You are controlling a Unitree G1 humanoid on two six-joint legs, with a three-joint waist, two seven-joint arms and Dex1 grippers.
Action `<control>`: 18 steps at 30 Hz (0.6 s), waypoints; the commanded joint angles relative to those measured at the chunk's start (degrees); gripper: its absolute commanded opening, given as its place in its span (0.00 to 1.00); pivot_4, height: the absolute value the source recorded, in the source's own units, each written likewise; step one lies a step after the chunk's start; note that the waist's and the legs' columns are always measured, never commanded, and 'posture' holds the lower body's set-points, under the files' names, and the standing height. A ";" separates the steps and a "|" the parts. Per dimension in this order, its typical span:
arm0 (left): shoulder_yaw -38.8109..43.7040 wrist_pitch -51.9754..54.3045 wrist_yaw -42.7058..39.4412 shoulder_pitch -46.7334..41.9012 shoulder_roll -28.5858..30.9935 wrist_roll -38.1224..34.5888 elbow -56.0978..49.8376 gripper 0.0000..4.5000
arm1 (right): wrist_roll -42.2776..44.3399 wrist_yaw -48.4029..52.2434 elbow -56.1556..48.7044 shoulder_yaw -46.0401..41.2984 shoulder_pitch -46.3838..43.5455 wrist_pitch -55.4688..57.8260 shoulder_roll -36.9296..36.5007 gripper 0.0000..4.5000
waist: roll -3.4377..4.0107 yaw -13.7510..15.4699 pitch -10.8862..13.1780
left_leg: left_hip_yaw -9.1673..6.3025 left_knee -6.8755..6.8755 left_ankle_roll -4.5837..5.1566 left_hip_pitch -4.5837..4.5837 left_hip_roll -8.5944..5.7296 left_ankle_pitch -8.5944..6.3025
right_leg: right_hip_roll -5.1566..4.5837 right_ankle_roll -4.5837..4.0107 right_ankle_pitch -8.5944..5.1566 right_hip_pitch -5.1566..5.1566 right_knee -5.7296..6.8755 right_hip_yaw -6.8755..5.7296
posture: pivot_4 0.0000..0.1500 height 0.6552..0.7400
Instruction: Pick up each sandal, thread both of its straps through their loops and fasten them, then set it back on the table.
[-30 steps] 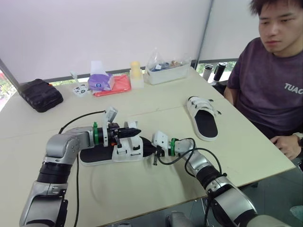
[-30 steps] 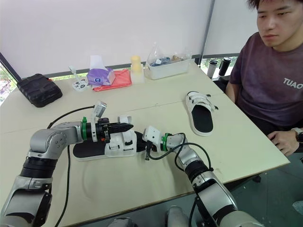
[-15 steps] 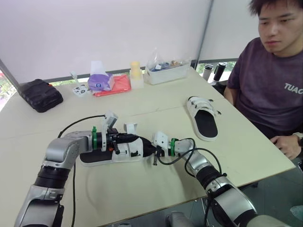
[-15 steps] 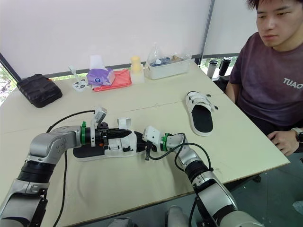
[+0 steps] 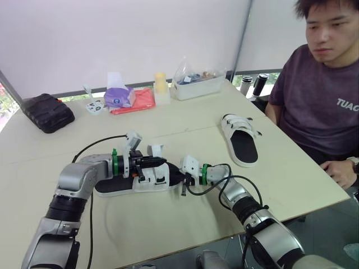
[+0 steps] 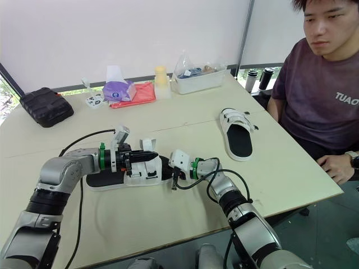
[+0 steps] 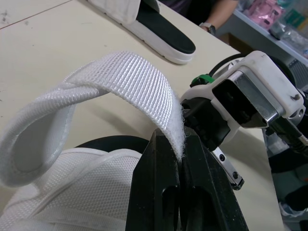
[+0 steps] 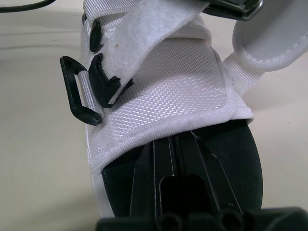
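Note:
The near sandal [image 5: 109,186], black-soled with white straps, lies on the table in front of me. My left gripper [image 5: 160,163] reaches across its upper from the left and is shut on the free end of a white strap [image 7: 130,77], which arcs up in a loop. My right gripper [image 5: 178,177] meets the sandal's right end and is shut on the black sole [image 8: 226,159]. A black loop buckle [image 8: 77,96] sticks out at the side of the upper. The second sandal [image 5: 241,140] lies flat at the right, straps closed.
A person [image 5: 320,95] sits at the table's right side, one hand [image 5: 339,171] resting near the edge. Along the far side stand a black pouch [image 5: 47,112], tissue pack [image 5: 118,96], red cloth [image 5: 140,101], small bottle [image 5: 161,88], clear tub [image 5: 199,84] and two dark flasks [image 5: 252,84].
My left gripper has sunk from above the sandal down to its upper, still pinching the strap, which now curls up behind the fingers. The right arm has stayed put.

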 commanded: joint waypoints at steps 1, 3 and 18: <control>0.58 0.29 -0.90 -0.55 0.69 -0.70 -1.59 0.00 | -6.72 -1.64 7.55 4.22 4.86 4.52 -1.05 0.00 | 0.00 0.00 0.00 | 0.00 0.00 0.00 0.00 0.00 0.00 | 0.00 0.00 0.00 0.00 0.00 0.00 | 1.00 1.00; 1.34 1.28 -0.96 -0.68 0.55 -1.81 -1.89 0.00 | -6.74 -1.65 7.59 4.26 4.83 4.53 -0.97 0.00 | 0.00 0.00 0.00 | 0.00 0.00 0.00 0.00 0.00 0.00 | 0.00 0.00 0.00 0.00 0.00 0.00 | 1.00 1.00; 0.99 2.17 -0.79 0.32 1.43 -2.03 -3.14 0.00 | -6.72 -1.68 7.74 4.26 4.64 4.52 -0.71 0.00 | 0.00 -0.04 0.01 | -0.01 -0.02 -0.01 -0.04 0.00 0.00 | 0.01 0.00 0.00 -0.08 0.00 0.01 | 1.00 1.00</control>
